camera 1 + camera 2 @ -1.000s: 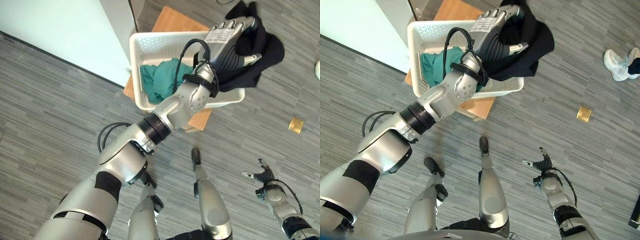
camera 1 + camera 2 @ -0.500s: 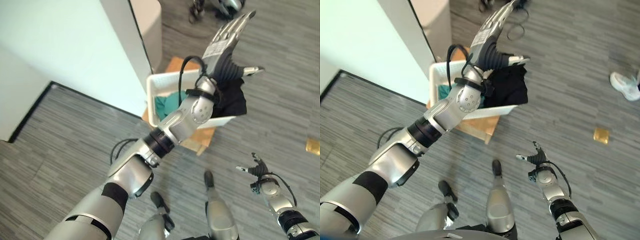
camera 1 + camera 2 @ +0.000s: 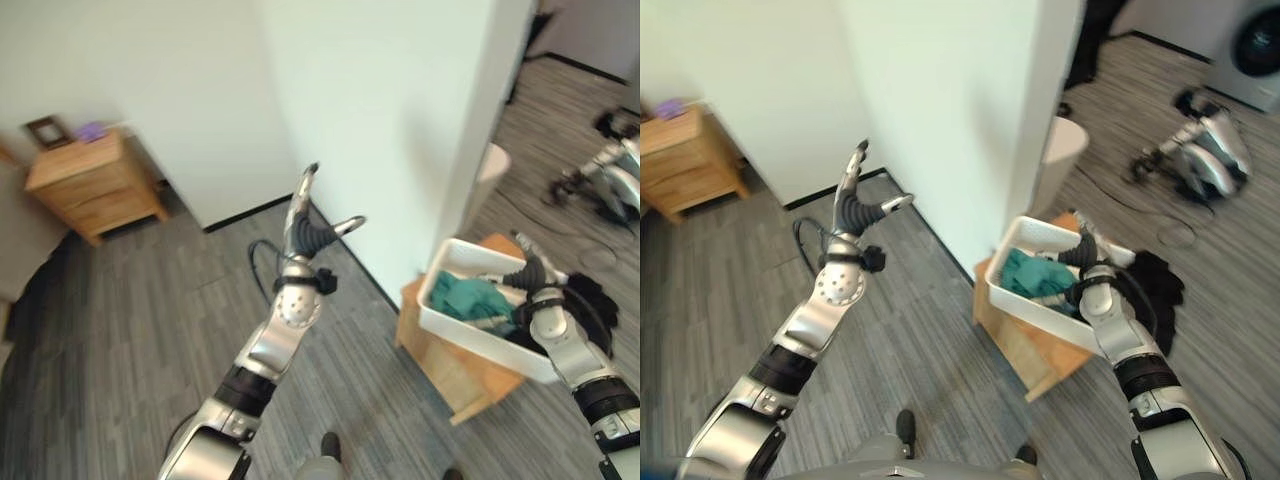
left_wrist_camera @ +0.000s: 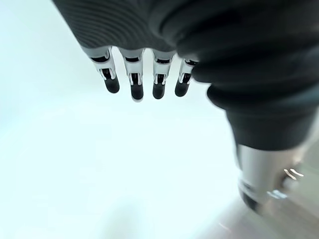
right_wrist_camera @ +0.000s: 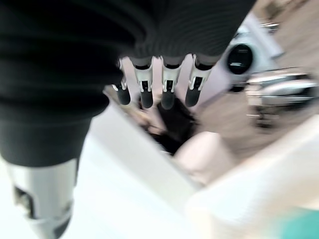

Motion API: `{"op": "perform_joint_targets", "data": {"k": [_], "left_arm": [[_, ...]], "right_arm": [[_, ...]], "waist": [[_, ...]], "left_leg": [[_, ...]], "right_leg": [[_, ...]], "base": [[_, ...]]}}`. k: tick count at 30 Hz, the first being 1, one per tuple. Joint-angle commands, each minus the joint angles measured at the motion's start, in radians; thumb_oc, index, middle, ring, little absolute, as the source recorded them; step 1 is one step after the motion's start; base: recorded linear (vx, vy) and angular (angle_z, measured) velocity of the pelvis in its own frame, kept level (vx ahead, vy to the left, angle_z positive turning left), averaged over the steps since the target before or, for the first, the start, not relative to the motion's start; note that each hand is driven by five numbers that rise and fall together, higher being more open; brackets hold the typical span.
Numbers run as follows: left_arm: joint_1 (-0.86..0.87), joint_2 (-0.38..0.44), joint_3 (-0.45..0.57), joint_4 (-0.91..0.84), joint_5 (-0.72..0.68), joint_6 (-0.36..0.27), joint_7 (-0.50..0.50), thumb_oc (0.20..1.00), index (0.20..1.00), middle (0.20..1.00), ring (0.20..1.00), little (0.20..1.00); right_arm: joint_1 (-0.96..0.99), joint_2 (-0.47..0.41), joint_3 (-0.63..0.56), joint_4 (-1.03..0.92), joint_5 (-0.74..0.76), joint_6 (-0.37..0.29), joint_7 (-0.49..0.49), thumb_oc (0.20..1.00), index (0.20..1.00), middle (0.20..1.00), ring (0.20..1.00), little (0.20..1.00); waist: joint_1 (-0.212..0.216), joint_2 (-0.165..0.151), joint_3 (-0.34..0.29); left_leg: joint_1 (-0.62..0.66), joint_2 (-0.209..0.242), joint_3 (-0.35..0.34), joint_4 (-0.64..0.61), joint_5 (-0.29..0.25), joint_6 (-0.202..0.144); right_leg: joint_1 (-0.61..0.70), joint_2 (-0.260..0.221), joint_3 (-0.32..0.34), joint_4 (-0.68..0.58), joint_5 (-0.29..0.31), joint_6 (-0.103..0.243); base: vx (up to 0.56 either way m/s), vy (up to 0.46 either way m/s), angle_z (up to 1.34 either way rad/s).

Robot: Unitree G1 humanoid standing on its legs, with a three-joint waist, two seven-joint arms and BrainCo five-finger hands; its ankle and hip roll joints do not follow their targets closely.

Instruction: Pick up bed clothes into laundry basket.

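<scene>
Left hand (image 3: 310, 225) is up mid-frame, fingers straight, empty. Right hand (image 3: 1087, 258), relaxed and empty, hovers over the perforated white plastic basket (image 3: 1025, 300), holding crumpled teal cloth (image 3: 1032, 277); black garment (image 3: 1158, 290) drapes its far rim.

Home-like room: grey plank floor (image 3: 130, 330), white walls (image 3: 400, 110), wooden nightstand (image 3: 90, 185), laundry basket (image 3: 1035, 300) on wooden stool (image 3: 1025, 350)
</scene>
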Motion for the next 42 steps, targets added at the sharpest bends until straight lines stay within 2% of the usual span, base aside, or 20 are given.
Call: {"op": "perform_joint_targets", "data": {"k": [1, 3, 5, 6, 7, 9, 10, 11, 13, 16, 18, 21, 23, 27, 28, 29, 31, 32, 36, 42], "left_arm": [[-0.012, 0.032, 0.014, -0.030, -0.060, -0.069, -0.052, 1.000, 1.000, 1.000, 1.000, 1.000], [0.131, 0.058, 0.041, -0.041, -0.142, -0.092, -0.121, 1.000, 1.000, 1.000, 1.000, 1.000], [0.243, 0.070, 0.086, -0.056, -0.228, -0.105, -0.141, 1.000, 1.000, 1.000, 1.000, 1.000], [0.252, 0.076, 0.092, -0.060, -0.231, -0.105, -0.144, 1.000, 1.000, 1.000, 1.000, 1.000], [0.282, 0.130, 0.110, -0.055, -0.292, -0.100, -0.182, 1.000, 1.000, 1.000, 1.000, 1.000], [0.342, 0.097, 0.209, -0.091, -0.315, -0.113, -0.131, 1.000, 1.000, 1.000, 1.000, 1.000], [0.361, 0.112, 0.236, -0.120, -0.297, -0.117, -0.124, 1.000, 1.000, 1.000, 1.000, 1.000], [0.364, 0.113, 0.236, -0.122, -0.297, -0.116, -0.124, 1.000, 1.000, 1.000, 1.000, 1.000], [0.347, 0.129, 0.241, -0.189, -0.338, -0.159, -0.129, 1.000, 1.000, 1.000, 1.000, 1.000], [0.331, 0.129, 0.231, -0.176, -0.381, -0.182, -0.141, 1.000, 1.000, 1.000, 1.000, 1.000], [0.317, 0.127, 0.213, -0.162, -0.394, -0.193, -0.144, 1.000, 1.000, 1.000, 1.000, 1.000], [0.267, 0.128, 0.168, -0.098, -0.429, -0.201, -0.167, 1.000, 1.000, 1.000, 1.000, 1.000], [0.275, 0.147, 0.175, -0.083, -0.449, -0.205, -0.177, 1.000, 1.000, 1.000, 1.000, 1.000], [0.333, 0.137, 0.216, -0.045, -0.446, -0.210, -0.180, 1.000, 1.000, 1.000, 1.000, 1.000], [0.347, 0.126, 0.224, -0.036, -0.448, -0.209, -0.183, 1.000, 1.000, 1.000, 1.000, 1.000], [0.346, 0.114, 0.221, -0.032, -0.448, -0.200, -0.175, 1.000, 1.000, 1.000, 1.000, 1.000], [0.321, 0.091, 0.219, -0.017, -0.469, -0.192, -0.168, 1.000, 1.000, 1.000, 1.000, 1.000], [0.341, 0.101, 0.224, -0.024, -0.467, -0.189, -0.183, 1.000, 1.000, 1.000, 1.000, 1.000], [0.366, 0.097, 0.212, -0.008, -0.462, -0.176, -0.218, 1.000, 1.000, 1.000, 1.000, 1.000], [0.377, 0.116, 0.161, 0.034, -0.432, -0.147, -0.286, 1.000, 1.000, 1.000, 1.000, 1.000]], "right_arm": [[-0.119, -0.010, -0.061, -0.019, 0.000, -0.072, -0.080, 1.000, 1.000, 1.000, 1.000, 1.000], [-0.106, 0.023, -0.075, -0.059, -0.002, -0.071, -0.080, 1.000, 1.000, 1.000, 1.000, 1.000], [-0.100, 0.130, -0.005, -0.104, -0.018, -0.081, -0.037, 1.000, 1.000, 1.000, 1.000, 1.000], [-0.099, 0.138, 0.000, -0.104, -0.022, -0.080, -0.038, 1.000, 1.000, 1.000, 1.000, 1.000], [-0.298, -0.092, -0.111, -0.188, 0.168, -0.093, 0.036, 1.000, 1.000, 1.000, 1.000, 1.000], [0.028, 0.044, -0.126, -0.447, 0.212, -0.162, 0.081, 1.000, 1.000, 1.000, 1.000, 1.000], [0.141, 0.101, -0.108, -0.511, 0.219, -0.179, 0.146, 1.000, 1.000, 1.000, 1.000, 1.000], [0.145, 0.103, -0.108, -0.514, 0.219, -0.177, 0.147, 1.000, 1.000, 1.000, 1.000, 1.000], [0.294, 0.166, -0.108, -0.562, 0.182, -0.184, 0.184, 1.000, 1.000, 1.000, 1.000, 1.000], [0.289, 0.191, -0.090, -0.508, 0.186, -0.174, 0.170, 1.000, 1.000, 1.000, 1.000, 1.000], [0.270, 0.211, -0.062, -0.467, 0.182, -0.161, 0.160, 1.000, 1.000, 1.000, 1.000, 1.000], [0.290, 0.230, -0.031, -0.377, 0.223, -0.140, 0.159, 1.000, 1.000, 1.000, 1.000, 1.000], [0.287, 0.234, -0.024, -0.350, 0.225, -0.132, 0.164, 1.000, 1.000, 1.000, 1.000, 1.000], [0.253, 0.260, -0.003, -0.271, 0.217, -0.121, 0.173, 1.000, 1.000, 1.000, 1.000, 1.000], [0.256, 0.261, -0.003, -0.264, 0.215, -0.122, 0.175, 1.000, 1.000, 1.000, 1.000, 1.000], [0.260, 0.261, -0.005, -0.257, 0.215, -0.123, 0.175, 1.000, 1.000, 1.000, 1.000, 1.000], [0.250, 0.251, -0.016, -0.240, 0.200, -0.112, 0.161, 1.000, 1.000, 1.000, 1.000, 1.000], [0.241, 0.246, -0.022, -0.261, 0.192, -0.100, 0.151, 1.000, 1.000, 1.000, 1.000, 1.000], [0.261, 0.254, -0.040, -0.294, 0.182, -0.102, 0.169, 1.000, 1.000, 1.000, 1.000, 1.000], [0.265, 0.280, -0.040, -0.321, 0.188, -0.111, 0.197, 1.000, 1.000, 1.000, 1.000, 1.000]], "waist": [[0.005, -0.015, 0.008], [0.009, -0.034, 0.003], [0.059, -0.031, -0.012], [0.050, -0.040, -0.016], [0.069, -0.076, -0.041], [0.010, -0.072, 0.007], [-0.014, -0.070, 0.028], [-0.014, -0.074, 0.025], [-0.101, -0.060, 0.054], [-0.123, -0.055, 0.057], [-0.144, -0.060, 0.055], [-0.188, -0.077, 0.057], [-0.170, -0.080, 0.060], [-0.142, -0.073, 0.049], [-0.142, -0.071, 0.047], [-0.159, -0.072, 0.060], [-0.229, -0.085, 0.051], [-0.231, -0.091, 0.054], [-0.223, -0.085, 0.040], [-0.240, -0.077, 0.018]], "left_leg": [[0.062, 0.153, 0.289, 0.082, -0.036, -0.052], [0.049, 0.222, 0.444, 0.203, -0.023, -0.033], [0.044, 0.176, 0.370, 0.141, -0.059, -0.010], [0.045, 0.164, 0.369, 0.130, -0.056, -0.005], [0.049, 0.141, 0.345, 0.101, -0.063, -0.002], [0.095, 0.062, 0.312, 0.022, -0.093, 0.033], [0.094, 0.035, 0.263, 0.014, -0.113, 0.044], [0.092, 0.032, 0.263, 0.013, -0.114, 0.045], [0.037, -0.009, 0.016, -0.002, -0.138, 0.039], [0.008, -0.035, -0.108, -0.002, -0.155, 0.028], [0.002, -0.063, -0.219, -0.002, -0.177, 0.021], [0.000, -0.161, -0.491, -0.002, -0.186, 0.032], [0.019, -0.165, -0.539, -0.002, -0.185, 0.020], [0.050, -0.127, -0.514, -0.002, -0.177, -0.012], [0.053, -0.112, -0.453, -0.002, -0.166, -0.017], [0.031, -0.069, -0.315, 0.029, -0.125, -0.035], [0.041, 0.049, 0.089, 0.106, -0.137, -0.047], [0.029, 0.040, 0.131, 0.213, -0.175, -0.040], [0.023, -0.002, 0.047, 0.184, -0.220, -0.025], [0.099, -0.043, 0.008, -0.002, -0.181, 0.005]], "right_leg": [[-0.022, -0.011, -0.090, 0.012, -0.102, -0.008], [0.037, -0.023, -0.194, 0.024, -0.101, -0.032], [0.050, -0.045, -0.230, 0.101, -0.093, -0.022], [0.046, -0.058, -0.235, 0.115, -0.098, -0.017], [0.042, -0.078, -0.247, 0.193, -0.099, -0.008], [-0.021, -0.173, -0.174, 0.381, -0.032, 0.031], [-0.059, -0.199, -0.092, 0.475, 0.008, 0.055], [-0.061, -0.202, -0.092, 0.478, 0.006, 0.056], [-0.263, 0.026, 0.315, 0.471, -0.176, 0.012], [-0.278, 0.034, 0.397, 0.352, -0.205, -0.008], [-0.303, 0.053, 0.539, 0.248, -0.196, -0.019], [-0.347, 0.209, 1.012, 0.140, -0.158, -0.015], [-0.326, 0.171, 0.935, 0.111, -0.118, -0.034], [-0.217, 0.096, 0.747, 0.012, -0.080, -0.038], [-0.199, 0.086, 0.712, 0.012, -0.088, -0.035], [-0.187, 0.063, 0.670, 0.012, -0.092, -0.030], [-0.186, 0.012, 0.529, 0.012, -0.096, -0.016], [-0.169, 0.015, 0.512, 0.012, -0.088, -0.035], [-0.158, 0.014, 0.475, 0.012, -0.092, -0.039], [-0.181, 0.010, 0.455, 0.077, -0.071, -0.021]], "base": [[-0.09, -0.038, 2.15], [0.09, 0.027, 2.76], [0.13, 0.248, 1.85], [0.19, 0.232, 0.50], [0.17, 0.128, 0.52], [0.19, 0.235, 1.09], [0.09, 0.183, 1.47], [0.01, 0.158, 1.31], [0.12, 0.125, 1.36], [0.27, -0.102, 2.58], [0.37, -0.189, 1.94], [0.39, -0.158, 2.44], [0.24, -0.317, 2.96], [0.16, -0.240, 1.81], [0.06, -0.082, 1.07], [-0.04, -0.010, 1.11], [-0.19, -0.055, 1.64], [-0.15, -0.099, 1.97], [0.01, -0.014, 0.78], [0.07, 0.129, 0.57]]}}
